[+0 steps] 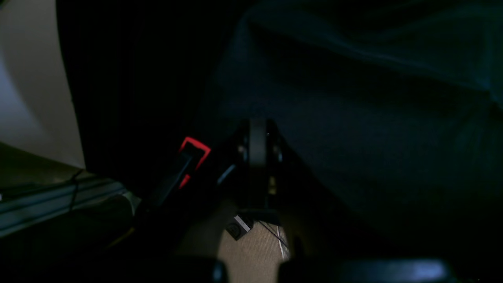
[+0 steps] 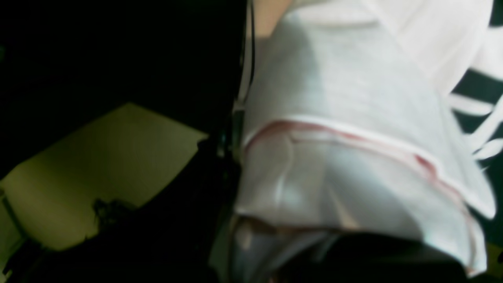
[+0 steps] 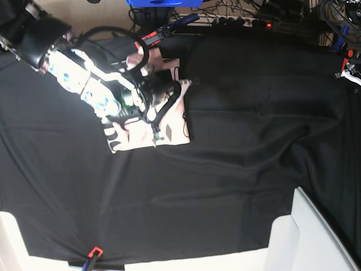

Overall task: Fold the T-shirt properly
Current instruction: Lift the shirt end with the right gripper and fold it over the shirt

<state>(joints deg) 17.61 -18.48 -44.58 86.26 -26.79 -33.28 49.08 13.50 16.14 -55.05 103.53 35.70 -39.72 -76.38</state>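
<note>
The pale pink T-shirt (image 3: 169, 131) lies folded into a small packet at the back left of the black tablecloth (image 3: 237, 141), with black lettering showing at its left end. My right gripper (image 3: 178, 88) reaches over the packet's far edge. In the right wrist view the T-shirt (image 2: 334, 98) fills the right half of the frame, its pink-stitched hem running across, and the cloth is bunched right at the dark jaws at the bottom edge, which are shut on it. My left gripper is shut and off to the side. Its wrist view is very dark, showing draped tablecloth (image 1: 373, 137) and floor.
A red-tipped clamp (image 1: 194, 151) grips the table edge, and another red clamp (image 3: 95, 252) sits at the front left. White panels (image 3: 307, 237) stand at the front right. Cables and a power strip (image 3: 242, 20) run along the back, beside a blue box (image 3: 163, 3).
</note>
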